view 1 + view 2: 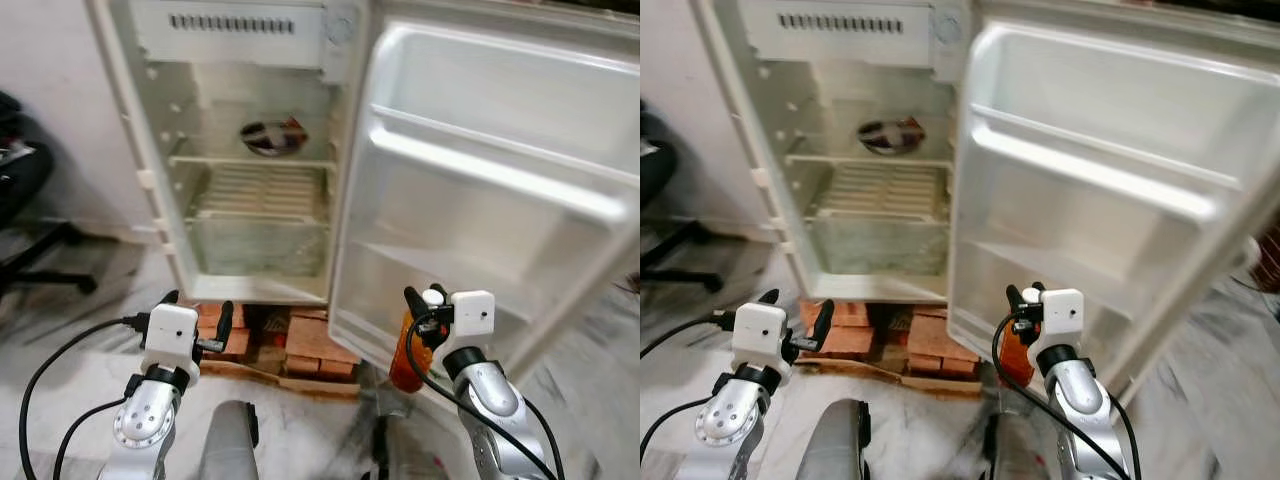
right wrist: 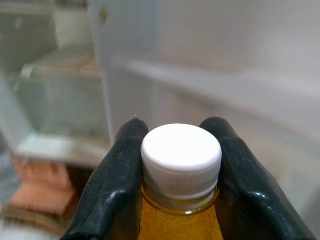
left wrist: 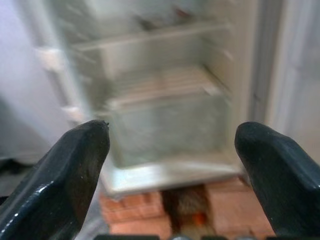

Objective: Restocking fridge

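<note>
As the small white fridge stands open on a stack of red bricks, the right gripper pinches an orange-filled bottle just under its white cap, holding it low in front of the open door near the door's bottom shelf. The left gripper hovers before the bricks, its two black fingers spread wide and holding nothing. Inside, a bowl sits on the upper shelf above a clear drawer.

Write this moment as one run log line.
right pincer: shut on bottle | left pincer: open | fridge door: open
</note>
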Tool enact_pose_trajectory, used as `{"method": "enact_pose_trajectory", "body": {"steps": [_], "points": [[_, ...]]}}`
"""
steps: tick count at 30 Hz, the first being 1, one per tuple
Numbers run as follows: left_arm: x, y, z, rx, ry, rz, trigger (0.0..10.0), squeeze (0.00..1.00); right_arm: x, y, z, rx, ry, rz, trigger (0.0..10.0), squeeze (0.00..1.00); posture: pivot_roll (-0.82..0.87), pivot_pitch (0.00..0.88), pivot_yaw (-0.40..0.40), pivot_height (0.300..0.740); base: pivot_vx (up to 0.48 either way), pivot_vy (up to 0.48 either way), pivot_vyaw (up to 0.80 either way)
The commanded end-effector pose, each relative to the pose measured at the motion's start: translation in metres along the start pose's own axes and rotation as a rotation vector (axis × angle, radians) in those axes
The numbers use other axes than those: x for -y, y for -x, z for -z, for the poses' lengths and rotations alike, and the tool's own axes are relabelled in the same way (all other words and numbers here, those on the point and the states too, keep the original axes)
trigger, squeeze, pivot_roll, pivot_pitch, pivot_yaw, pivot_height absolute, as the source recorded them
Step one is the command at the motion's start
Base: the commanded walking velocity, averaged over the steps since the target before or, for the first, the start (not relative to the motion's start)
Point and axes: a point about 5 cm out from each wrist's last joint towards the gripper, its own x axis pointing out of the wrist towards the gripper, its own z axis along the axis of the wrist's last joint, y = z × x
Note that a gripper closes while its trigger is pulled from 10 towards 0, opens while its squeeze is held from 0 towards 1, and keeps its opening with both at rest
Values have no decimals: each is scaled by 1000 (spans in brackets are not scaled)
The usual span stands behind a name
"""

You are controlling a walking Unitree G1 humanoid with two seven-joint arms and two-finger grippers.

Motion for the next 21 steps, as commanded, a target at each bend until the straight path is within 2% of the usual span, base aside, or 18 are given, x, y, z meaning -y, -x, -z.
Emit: {"method": "enact_pose_trajectory", "body": {"steps": [1, 8, 15, 21], "points": [[-5, 7, 12, -58, 5, -26, 10000, 0, -3, -11, -16, 65, 10, -20, 10000, 0, 43, 0, -41, 611, 0, 0, 0], [-9, 2, 9, -51, 4, -40, 10000, 0, -4, -17, -21, 81, 16, -19, 10000, 0, 48, 0, -38, 611, 0, 0, 0], [-18, 4, 12, -57, 16, -71, 10000, 0, -9, -28, -30, 113, 22, -50, 10000, 0, 51, 0, -45, 611, 0, 0, 0], [-19, 4, 14, -60, 24, -77, 10000, 0, -14, -32, -35, 132, 15, -73, 10000, 0, 51, 0, -45, 611, 0, 0, 0]]}}
